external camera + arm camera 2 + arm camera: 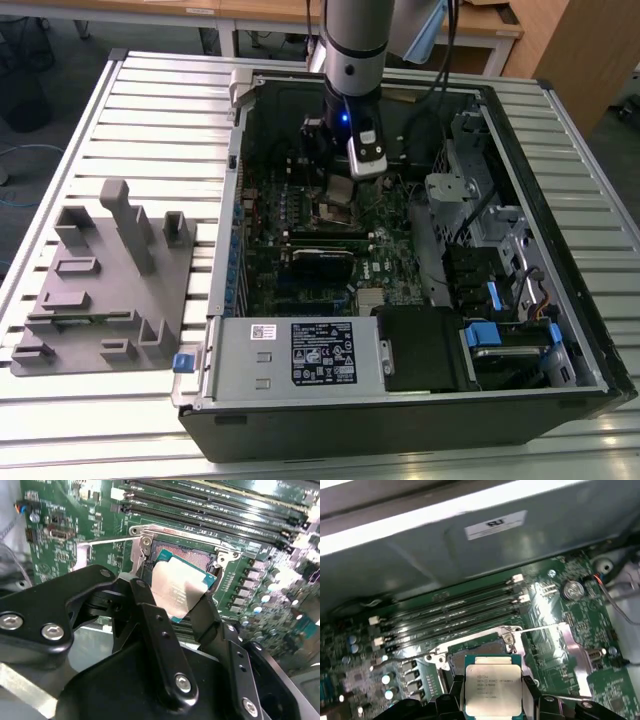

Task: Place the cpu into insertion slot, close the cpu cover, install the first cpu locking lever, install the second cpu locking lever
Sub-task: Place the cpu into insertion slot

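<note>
My gripper (338, 196) hangs inside the open computer case, shut on the cpu (176, 591), a flat square chip with a dull silver top. Black fingers (146, 611) clamp two opposite edges of it. The cpu is tilted just above the insertion slot (186, 555), whose brownish contact field shows behind it within a metal rim. In the first wrist view the cpu (492, 685) hovers in front of the insertion slot (476, 653). A silvery frame, apparently the cpu cover (573, 652), lies swung open beside the slot. A thin wire locking lever (110, 541) sticks out from the rim.
Long black memory slots (455, 611) run beside the socket. The case wall (470, 555) rises behind them. A power supply (300, 352) and drive bays (500, 300) fill the case's near and right sides. A grey fixture (105, 280) sits on the table at the exterior view's left.
</note>
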